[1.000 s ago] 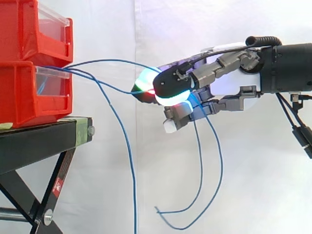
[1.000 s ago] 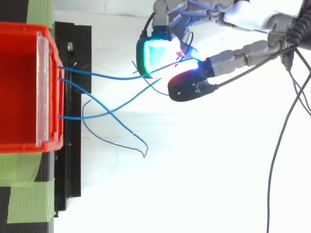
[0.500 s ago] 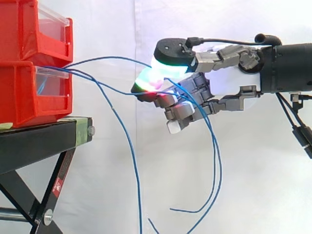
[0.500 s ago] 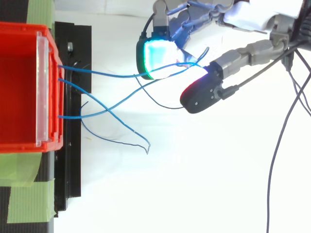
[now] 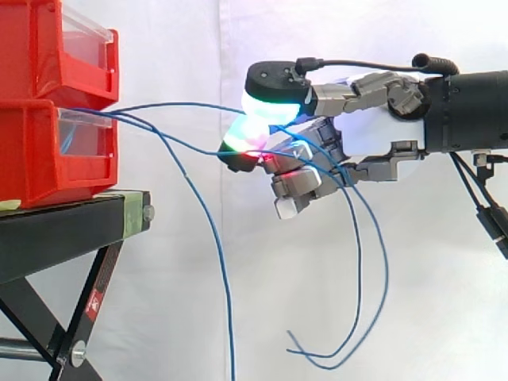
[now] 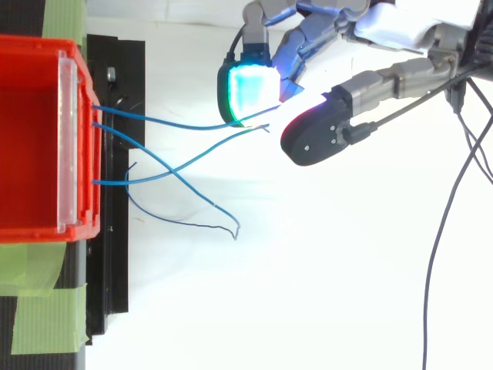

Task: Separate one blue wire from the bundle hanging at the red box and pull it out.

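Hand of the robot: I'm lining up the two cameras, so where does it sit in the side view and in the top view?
Side view: the hand is right of centre, in the upper half, pointing left.
Top view: the hand lies along the top edge, toward the right.
Shared landmark: the red box at the left edge; blue wires run from it toward the hand.

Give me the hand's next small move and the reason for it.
Probably lower the thumb onto just one wire and pinch it against a finger pad. The hand is open, with the thumb raised above the fingers. Two blue wires from the lower red bin drape loosely over them, so neither is gripped or separated yet.
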Controlling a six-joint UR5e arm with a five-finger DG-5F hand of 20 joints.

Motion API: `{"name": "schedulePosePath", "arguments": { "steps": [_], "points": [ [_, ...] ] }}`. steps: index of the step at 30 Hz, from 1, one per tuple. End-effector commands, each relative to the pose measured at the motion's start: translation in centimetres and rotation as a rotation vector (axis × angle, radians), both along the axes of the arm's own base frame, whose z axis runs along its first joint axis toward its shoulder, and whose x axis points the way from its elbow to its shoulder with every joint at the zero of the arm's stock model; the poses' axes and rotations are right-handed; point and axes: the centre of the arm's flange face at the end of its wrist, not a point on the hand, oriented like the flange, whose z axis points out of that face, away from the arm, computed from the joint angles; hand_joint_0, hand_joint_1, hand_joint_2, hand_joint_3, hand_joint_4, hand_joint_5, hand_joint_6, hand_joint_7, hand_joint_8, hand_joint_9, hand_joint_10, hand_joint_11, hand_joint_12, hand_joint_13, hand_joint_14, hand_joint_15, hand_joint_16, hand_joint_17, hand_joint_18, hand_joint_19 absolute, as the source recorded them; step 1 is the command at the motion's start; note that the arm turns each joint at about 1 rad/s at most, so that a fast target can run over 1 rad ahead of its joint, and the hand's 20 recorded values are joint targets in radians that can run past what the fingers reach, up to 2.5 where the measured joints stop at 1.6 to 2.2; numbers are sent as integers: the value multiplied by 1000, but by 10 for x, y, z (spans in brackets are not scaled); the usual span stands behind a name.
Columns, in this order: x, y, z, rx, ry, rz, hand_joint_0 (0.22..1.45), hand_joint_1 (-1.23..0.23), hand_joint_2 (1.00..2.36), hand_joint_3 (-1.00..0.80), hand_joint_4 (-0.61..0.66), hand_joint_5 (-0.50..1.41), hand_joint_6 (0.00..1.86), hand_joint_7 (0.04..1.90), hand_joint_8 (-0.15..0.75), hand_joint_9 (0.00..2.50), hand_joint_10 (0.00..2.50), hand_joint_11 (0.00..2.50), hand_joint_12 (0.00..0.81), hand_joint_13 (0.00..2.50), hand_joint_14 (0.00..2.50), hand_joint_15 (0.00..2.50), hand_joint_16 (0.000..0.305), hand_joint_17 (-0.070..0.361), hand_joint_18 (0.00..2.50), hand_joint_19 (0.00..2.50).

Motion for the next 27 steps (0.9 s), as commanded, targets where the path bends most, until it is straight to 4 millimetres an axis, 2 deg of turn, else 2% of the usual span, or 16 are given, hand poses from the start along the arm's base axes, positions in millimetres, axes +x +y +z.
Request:
{"name": "schedulePosePath", "arguments": {
  "steps": [1, 10, 17, 24, 26, 27],
  "points": [
    [0, 0, 0, 0, 2, 0, 633, -695, 1012, -370, 211, -187, 758, 1125, 321, 811, 608, 1803, 358, 912, 304, 1697, 49, 110, 595, 869],
    [0, 0, 0, 0, 0, 0, 633, -697, 1019, -272, 189, -192, 796, 1105, 321, 824, 746, 1770, 354, 930, 298, 1682, 48, 109, 611, 867],
    [0, 1, 0, 0, 2, 2, 629, -729, 1025, -181, 158, -180, 797, 1147, 319, 835, 739, 1772, 358, 933, 292, 1701, 48, 108, 616, 866],
    [0, 1, 0, 0, 2, 2, 616, -777, 1029, -99, 154, -152, 762, 1277, 313, 873, 623, 1777, 374, 918, 171, 1756, 48, 109, 623, 856],
    [0, 1, 0, 0, 0, 2, 612, -781, 1030, -84, 162, -149, 757, 1306, 309, 910, 268, 1886, 378, 880, 3, 1728, 49, 111, 612, 838],
    [0, 1, 0, 0, 0, 2, 609, -788, 1030, -72, 165, -145, 753, 1319, 304, 914, 208, 1871, 386, 821, 11, 1578, 50, 112, 594, 837]
  ]
}}
